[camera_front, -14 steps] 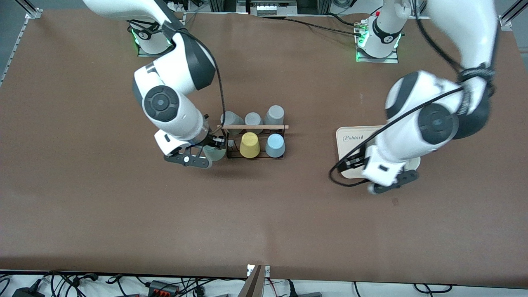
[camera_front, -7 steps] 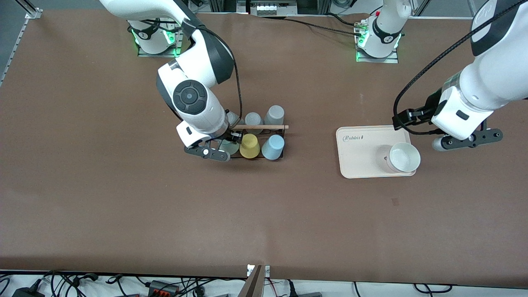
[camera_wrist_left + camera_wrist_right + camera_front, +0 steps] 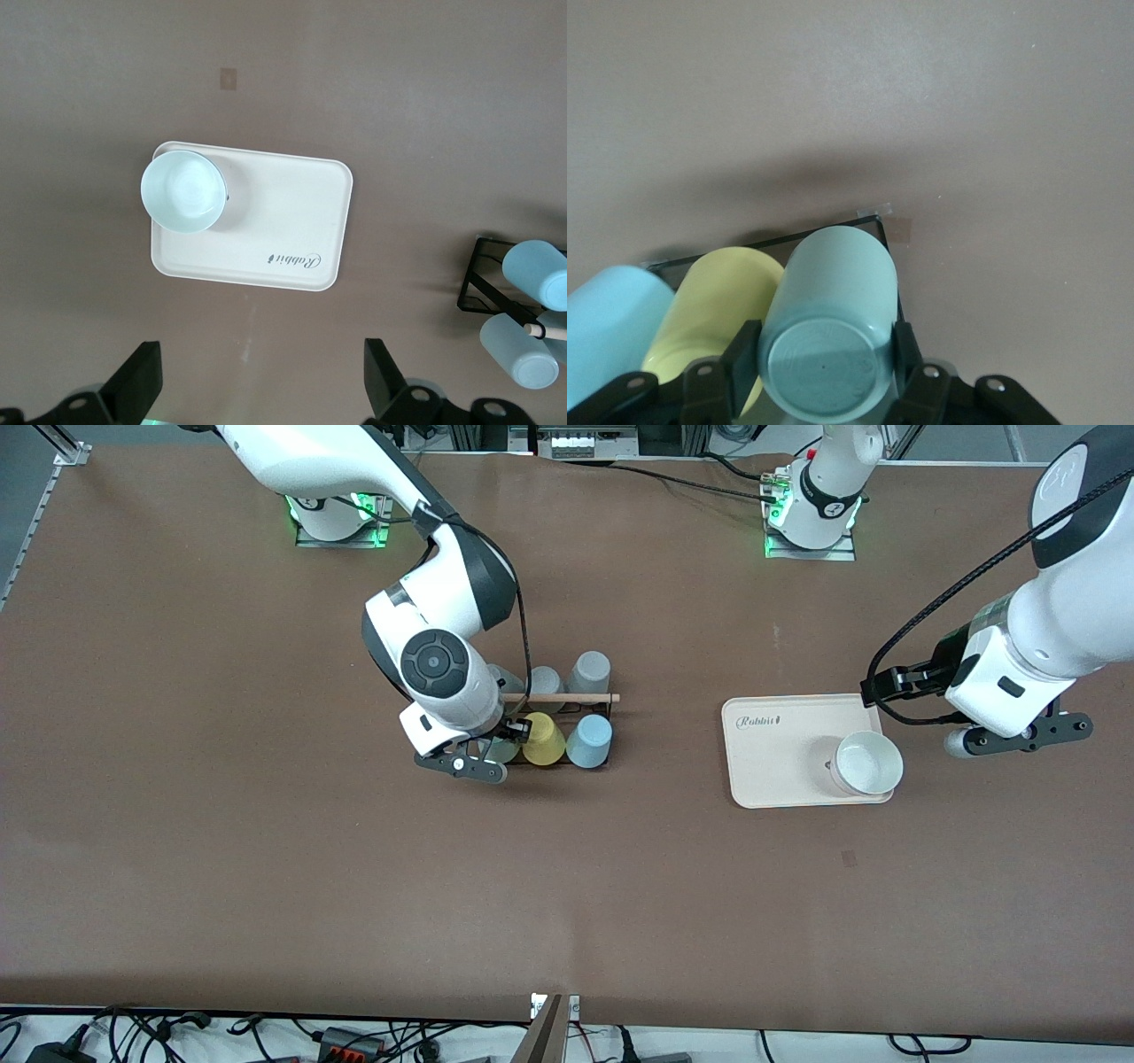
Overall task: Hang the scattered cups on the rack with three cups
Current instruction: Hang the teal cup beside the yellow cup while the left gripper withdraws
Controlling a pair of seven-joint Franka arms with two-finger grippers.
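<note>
The table (image 3: 567, 886) is covered edge to edge by a brown mat, evenly lit, with soft shadows. Along the edge nearest the front camera lies a white strip carrying black cables (image 3: 372, 1036) and power adapters. At the opposite edge — between the two base plates — more cables (image 3: 673, 478) and equipment racks show.

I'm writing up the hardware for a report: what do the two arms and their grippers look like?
Both arms are glossy white with dark grey joint caps and a black cable along each. Their bases glow green. The right gripper and left gripper have white bodies, black finger bars and black fingers.
</note>
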